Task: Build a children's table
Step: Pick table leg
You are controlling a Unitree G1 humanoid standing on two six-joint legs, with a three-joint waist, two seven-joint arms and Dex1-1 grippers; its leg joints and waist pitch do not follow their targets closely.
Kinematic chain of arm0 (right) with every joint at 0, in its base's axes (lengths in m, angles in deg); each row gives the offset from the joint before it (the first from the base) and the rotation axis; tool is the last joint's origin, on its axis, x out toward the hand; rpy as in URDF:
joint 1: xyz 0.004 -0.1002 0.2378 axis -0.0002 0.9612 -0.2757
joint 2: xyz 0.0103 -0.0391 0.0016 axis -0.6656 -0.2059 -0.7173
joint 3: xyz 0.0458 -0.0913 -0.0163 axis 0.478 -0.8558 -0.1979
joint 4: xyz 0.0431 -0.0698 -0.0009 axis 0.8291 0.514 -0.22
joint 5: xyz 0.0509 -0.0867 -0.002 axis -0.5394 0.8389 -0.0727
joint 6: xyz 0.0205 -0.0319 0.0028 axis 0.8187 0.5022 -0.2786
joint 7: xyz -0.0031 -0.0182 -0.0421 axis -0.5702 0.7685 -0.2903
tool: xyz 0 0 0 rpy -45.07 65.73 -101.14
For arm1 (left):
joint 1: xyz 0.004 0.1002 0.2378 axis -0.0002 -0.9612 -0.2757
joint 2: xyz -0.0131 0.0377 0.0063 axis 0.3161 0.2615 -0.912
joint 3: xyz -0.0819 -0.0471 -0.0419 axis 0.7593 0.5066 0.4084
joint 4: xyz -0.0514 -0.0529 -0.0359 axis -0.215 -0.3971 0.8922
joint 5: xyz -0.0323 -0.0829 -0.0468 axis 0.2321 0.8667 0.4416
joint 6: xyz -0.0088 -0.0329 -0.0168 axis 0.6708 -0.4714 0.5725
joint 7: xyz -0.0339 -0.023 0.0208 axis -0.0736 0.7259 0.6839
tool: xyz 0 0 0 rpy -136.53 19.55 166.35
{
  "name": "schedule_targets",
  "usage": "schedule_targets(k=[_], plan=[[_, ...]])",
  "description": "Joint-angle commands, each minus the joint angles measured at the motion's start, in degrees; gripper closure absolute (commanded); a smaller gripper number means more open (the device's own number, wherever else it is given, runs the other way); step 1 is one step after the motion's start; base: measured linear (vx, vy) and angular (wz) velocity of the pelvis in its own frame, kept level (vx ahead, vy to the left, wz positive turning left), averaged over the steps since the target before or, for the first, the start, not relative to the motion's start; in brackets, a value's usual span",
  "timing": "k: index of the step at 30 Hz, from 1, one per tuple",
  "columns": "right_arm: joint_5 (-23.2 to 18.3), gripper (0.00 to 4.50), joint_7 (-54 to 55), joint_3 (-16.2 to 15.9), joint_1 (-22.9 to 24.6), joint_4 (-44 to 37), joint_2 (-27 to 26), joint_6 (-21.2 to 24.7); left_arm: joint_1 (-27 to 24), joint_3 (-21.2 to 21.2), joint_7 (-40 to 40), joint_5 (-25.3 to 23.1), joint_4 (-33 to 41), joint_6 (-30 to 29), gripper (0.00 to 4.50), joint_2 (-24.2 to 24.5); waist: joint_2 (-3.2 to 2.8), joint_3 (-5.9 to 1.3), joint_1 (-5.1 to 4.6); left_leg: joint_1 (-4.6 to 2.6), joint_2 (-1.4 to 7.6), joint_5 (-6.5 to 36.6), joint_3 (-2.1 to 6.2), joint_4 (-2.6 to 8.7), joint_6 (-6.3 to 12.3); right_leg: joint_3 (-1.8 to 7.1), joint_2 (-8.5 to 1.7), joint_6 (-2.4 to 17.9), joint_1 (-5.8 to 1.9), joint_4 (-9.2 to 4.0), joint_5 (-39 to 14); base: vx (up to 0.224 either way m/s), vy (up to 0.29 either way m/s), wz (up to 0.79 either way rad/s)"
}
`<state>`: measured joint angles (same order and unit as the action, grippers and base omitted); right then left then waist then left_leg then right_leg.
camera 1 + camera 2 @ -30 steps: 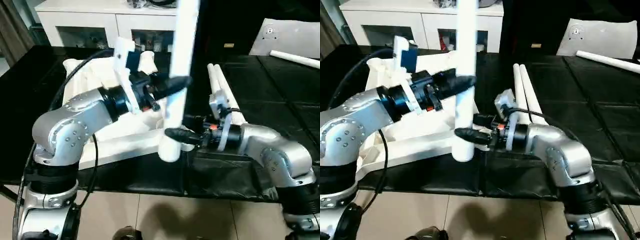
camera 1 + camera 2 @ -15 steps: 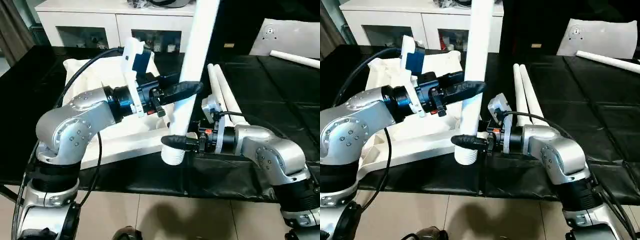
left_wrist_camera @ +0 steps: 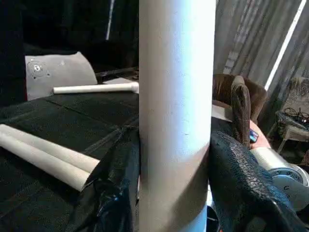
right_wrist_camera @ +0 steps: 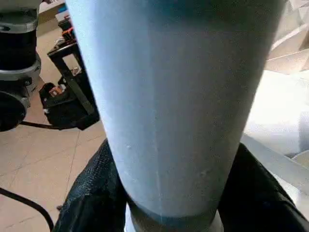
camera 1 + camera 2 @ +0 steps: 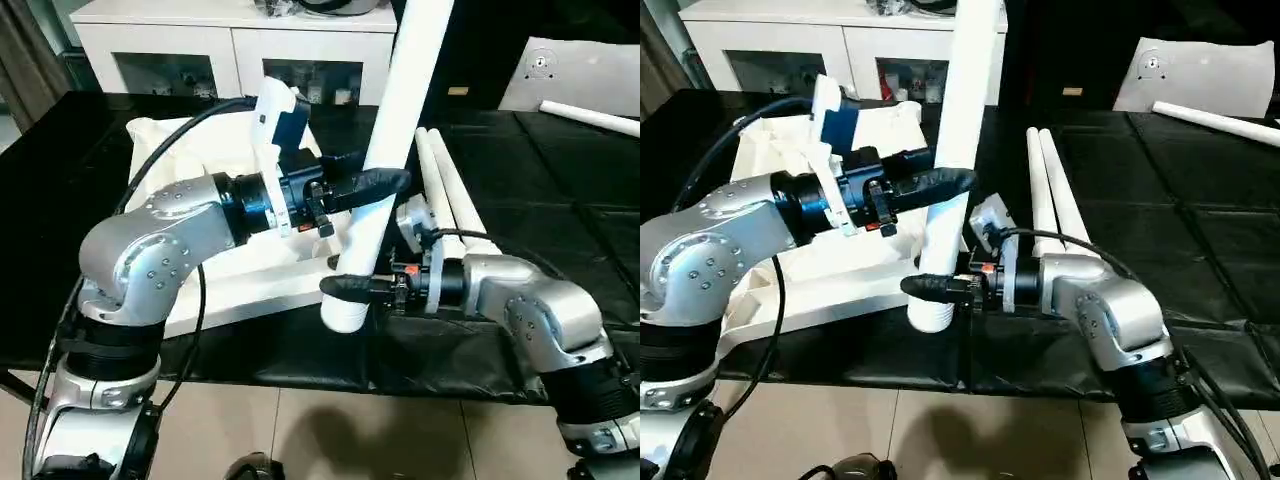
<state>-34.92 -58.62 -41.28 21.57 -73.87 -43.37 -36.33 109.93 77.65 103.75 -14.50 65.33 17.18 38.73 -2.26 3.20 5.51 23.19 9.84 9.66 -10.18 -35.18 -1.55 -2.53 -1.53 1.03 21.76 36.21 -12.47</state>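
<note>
The children's table top (image 5: pixel 190 150) lies underside up on the black work surface, left of centre. One white leg (image 5: pixel 395 130) is held off the surface, leaning with its upper end to the right and its threaded end (image 5: pixel 345 315) down near the top's front corner. My left gripper (image 5: pixel 375 185) is shut on the leg's middle, with black fingers (image 3: pixel 116 188) on both sides. My right gripper (image 5: pixel 348 288) grips the leg (image 4: pixel 178 96) just above its lower end, and its fingers (image 4: pixel 91 193) press both sides.
Two more white legs (image 5: pixel 448 190) lie side by side on the black surface behind my right arm. Another leg (image 5: pixel 590 115) lies far right beside a grey board (image 5: pixel 580 70). A white cabinet (image 5: pixel 200 40) stands behind. The surface's front edge is just below the grippers.
The leg has tipped from upright to leaning right at its upper end. My right gripper has closed in on the lower end. My left arm has shifted slightly right with the leg.
</note>
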Motion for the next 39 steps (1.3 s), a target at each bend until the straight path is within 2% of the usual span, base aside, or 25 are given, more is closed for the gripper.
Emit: schedule_targets(k=[1, 2, 6, 7, 8, 9, 11, 12, 13, 15, 16, 17, 18, 19, 21, 22, 24, 31, 32, 33, 34, 35, 36, 38, 39], plan=[[0.61, 2.53, 0.53, 0.20, -0.39, 0.10, -0.04, -0.12, 1.29, -0.42, 0.67, 0.55, 0.87, -0.05, 2.75, -0.07, 0.26, -4.16, 0.17, -1.65, 3.34, 6.84, 1.63, 3.36, 0.26, 2.86, -6.15, 10.41, -2.25, -4.30, -6.94, 0.000, 0.000, 0.00], [0.70, 2.53, 0.61, 0.28, -0.32, 0.17, -0.10, -0.18, 1.32, -0.40, 0.65, 0.58, 0.86, -0.11, 2.75, -0.09, 0.08, -4.16, 0.19, -1.65, 3.35, 6.94, 1.67, 3.38, 0.19, 2.86, -6.11, 10.40, -2.23, -4.32, -6.96, 0.000, 0.000, 0.00], [1.07, 2.55, 1.39, 0.56, 0.13, 0.49, -0.37, -0.52, 1.57, 1.19, -0.52, 3.00, 1.12, -1.92, 2.75, -1.38, 0.16, -4.15, 0.19, -1.67, 3.36, 7.14, 1.65, 3.37, 0.09, 2.86, -6.16, 10.54, -2.28, -4.32, -6.92, 0.000, 0.000, 0.00], [0.76, 2.55, 2.14, 1.09, 0.54, 0.50, -0.92, -0.58, 1.28, 1.90, 0.44, 5.63, 2.45, -2.64, 2.19, -1.92, 0.16, -4.17, 0.21, -1.63, 3.31, 6.92, 1.63, 3.32, 0.02, 2.84, -6.18, 10.85, -2.29, -4.22, -6.55, 0.000, 0.000, 0.00], [0.52, 2.55, 2.21, 1.36, 0.69, 0.38, -1.19, -0.88, 1.09, 2.01, 1.09, 6.95, 3.33, -2.88, 2.05, -2.19, -0.81, -4.22, 0.37, -1.66, 3.27, 7.11, 1.80, 3.27, -0.03, 2.79, -6.23, 11.01, -2.17, -4.11, -6.65, 0.000, 0.000, 0.00], [0.52, 2.55, 2.21, 1.36, 0.69, 0.38, -1.19, -0.88, 1.09, 2.01, 1.09, 6.95, 3.33, -2.88, 2.05, -2.19, -0.45, -4.19, 0.21, -1.68, 3.29, 7.44, 1.68, 3.30, 0.02, 2.80, -6.09, 10.88, -2.12, -4.41, -6.72, 0.000, 0.000, 0.00], [0.20, 2.55, 2.44, 1.68, 0.97, -0.04, -1.46, -0.88, 0.78, 2.00, 1.54, 8.86, 4.57, -3.55, 1.94, -2.82, -0.29, -4.22, 0.34, -1.63, 3.28, 7.46, 1.68, 3.32, -0.07, 2.81, -6.12, 11.25, -2.26, -4.27, -6.20, 0.000, 0.000, 0.00], [-0.09, 2.55, 2.82, 1.84, 1.63, -0.92, -1.74, -0.64, -0.03, 1.49, 1.23, 9.97, 6.05, -3.70, 1.94, -3.86, -0.86, -4.24, 0.48, -1.64, 3.41, 7.54, 1.81, 3.31, -0.06, 2.82, -6.18, 11.38, -2.26, -4.14, -5.76, 0.000, 0.000, 0.00], [-0.13, 2.55, 3.55, 2.16, 2.12, -1.39, -2.18, -0.92, -0.47, 1.25, 0.91, 10.47, 6.72, -3.88, 1.80, -4.44, -0.43, -4.19, 0.41, -1.61, 3.48, 7.65, 1.81, 3.41, 0.01, 2.81, -6.03, 11.19, -2.32, -4.19, -5.31, 0.000, 0.000, 0.00], [-0.49, 2.55, 5.26, 3.33, 3.04, -2.16, -3.56, -2.09, -1.22, 1.60, 0.14, 11.87, 7.35, -4.08, 1.57, -5.88, -0.82, -4.17, 0.51, -1.61, 3.41, 8.01, 1.78, 3.39, 0.05, 2.85, -6.14, 11.08, -2.24, -4.27, -5.81, 0.000, 0.000, 0.00], [-0.65, 2.55, 5.82, 3.78, 3.32, -2.35, -4.11, -2.61, -1.45, 1.87, -0.21, 12.45, 7.43, -4.25, 1.57, -6.42, -0.72, -4.12, 0.48, -1.60, 3.43, 8.85, 1.73, 3.43, -0.21, 2.84, -6.22, 11.23, -2.19, -4.49, -6.87, 0.000, 0.000, 0.00], [-1.27, 2.55, 7.36, 4.96, 3.79, -2.83, -5.36, -3.04, -2.02, 2.40, -1.42, 12.61, 7.50, -3.65, 1.31, -7.77, -0.59, -4.13, 0.43, -1.57, 3.35, 9.18, 1.78, 3.47, -0.26, 2.79, -6.14, 11.17, -2.27, -4.50, -7.43, 0.000, 0.000, 0.00], [-1.68, 2.55, 8.30, 5.64, 4.11, -3.31, -6.05, -3.00, -2.35, 2.88, -2.41, 12.63, 7.38, -3.13, 1.31, -8.69, -1.04, -4.05, 0.48, -1.69, 3.51, 9.83, 1.84, 3.57, -0.47, 2.86, -6.15, 10.75, -2.09, -4.74, -8.54, 0.000, 0.000, 0.00], [-2.31, 2.55, 9.63, 6.21, 4.85, -5.01, -6.41, -1.86, -2.79, 3.90, -4.51, 12.64, 6.67, -1.87, 1.19, -10.34, -1.15, -3.90, 0.33, -1.80, 3.48, 11.46, 1.91, 3.69, -0.78, 2.80, -6.02, 10.48, -2.09, -4.98, -10.35, 0.000, 0.000, 0.00], [-2.45, 2.55, 10.67, 6.58, 5.32, -6.00, -6.56, -1.28, -2.89, 4.73, -5.50, 12.68, 6.01, -1.02, 1.10, -11.19, -1.00, -3.94, 0.40, -1.77, 3.42, 11.36, 1.94, 3.72, -0.93, 2.90, -6.07, 9.69, -2.24, -5.02, -11.69, 0.000, 0.000, 0.00], [-2.54, 2.55, 13.16, 7.63, 6.73, -8.35, -7.16, -0.72, -3.42, 7.49, -7.03, 12.86, 4.57, 1.48, 1.07, -12.78, -1.27, -3.81, 0.40, -1.75, 3.36, 11.32, 1.92, 3.76, -1.02, 2.94, -6.04, 9.11, -2.06, -5.28, -12.47, 0.000, 0.000, 0.00], [-2.14, 2.56, 14.64, 8.07, 7.55, -9.61, -7.39, -0.72, -3.72, 9.11, -8.00, 12.79, 3.74, 2.63, 1.05, -13.26, -1.14, -3.92, 0.44, -1.72, 3.32, 11.34, 1.97, 3.76, -1.43, 2.90, -6.17, 8.81, -2.18, -5.28, -13.30, 0.000, 0.000, 0.00], [-1.63, 2.58, 22.55, 12.29, 14.10, -18.24, -8.20, -0.05, -7.80, 14.99, -14.40, 9.58, 3.72, 5.36, 1.05, -12.79, -1.34, -4.07, -0.43, -1.57, 3.18, 9.96, 2.04, 3.82, -1.02, 2.83, -5.86, 6.65, -2.10, -5.20, -11.40, 0.000, 0.000, 0.00], [-1.26, 2.58, 24.41, 13.10, 15.72, -20.41, -7.83, 0.21, -9.80, 15.29, -15.96, 7.41, 4.42, 6.04, 1.05, -11.70, -1.02, -3.78, -0.64, -1.63, 3.22, 10.51, 1.95, 3.96, -0.96, 2.92, -5.77, 6.15, -1.88, -5.56, -12.58, 0.000, 0.000, 0.00], [-0.72, 2.58, 26.68, 13.79, 17.51, -22.78, -7.55, 0.24, -12.71, 14.76, -17.52, 3.56, 5.31, 7.31, 1.05, -9.77, -1.17, -3.81, -0.58, -1.63, 3.36, 10.50, 2.15, 4.04, -1.07, 2.95, -5.80, 5.87, -1.92, -5.37, -12.61, 0.000, 0.000, 0.00], [0.30, 2.58, 28.60, 13.98, 18.36, -24.17, -7.84, 0.20, -15.10, 13.76, -18.24, -0.16, 5.95, 8.55, 1.05, -8.04, -0.93, -3.76, -0.86, -1.64, 3.31, 10.43, 2.01, 4.14, -0.96, 3.00, -5.62, 4.97, -1.78, -5.52, -12.60, 0.000, 0.000, 0.00], [1.39, 2.58, 30.85, 13.96, 19.05, -25.66, -8.42, 0.56, -18.19, 11.70, -19.22, -5.40, 6.79, 10.33, 1.05, -5.67, -1.65, -3.63, -1.08, -1.61, 3.33, 10.92, 2.29, 4.42, -1.35, 2.98, -5.63, 4.12, -1.68, -5.43, -13.33, 0.000, 0.000, 0.00], [1.73, 2.58, 31.87, 13.99, 19.33, -26.37, -8.79, 0.85, -19.71, 10.88, -20.12, -7.45, 7.24, 10.50, 1.05, -4.79, -1.57, -3.61, -1.38, -1.65, 3.35, 11.27, 2.23, 4.50, -1.50, 3.00, -5.55, 3.54, -1.61, -5.61, -13.70, 0.000, 0.000, 0.00], [2.83, 2.58, 34.50, 14.38, 19.78, -27.56, -9.74, 0.88, -22.71, 9.04, -21.87, -10.35, 8.30, 10.18, 1.05, -3.41, -2.53, -3.47, -1.86, -2.31, 3.24, 14.75, 2.20, 4.44, -2.61, 3.04, -5.62, 3.59, -1.00, -6.03, -17.75, 0.000, 0.000, 0.00], [3.26, 2.58, 35.53, 14.51, 19.93, -27.68, -10.28, 0.74, -23.71, 8.26, -21.87, -11.23, 8.61, 10.49, 1.05, -2.89, -2.28, -3.29, -1.99, -2.36, 3.27, 15.72, 2.25, 4.55, -2.81, 3.07, -5.60, 3.59, -0.79, -6.27, -18.84, 0.000, 0.000, 0.00]])
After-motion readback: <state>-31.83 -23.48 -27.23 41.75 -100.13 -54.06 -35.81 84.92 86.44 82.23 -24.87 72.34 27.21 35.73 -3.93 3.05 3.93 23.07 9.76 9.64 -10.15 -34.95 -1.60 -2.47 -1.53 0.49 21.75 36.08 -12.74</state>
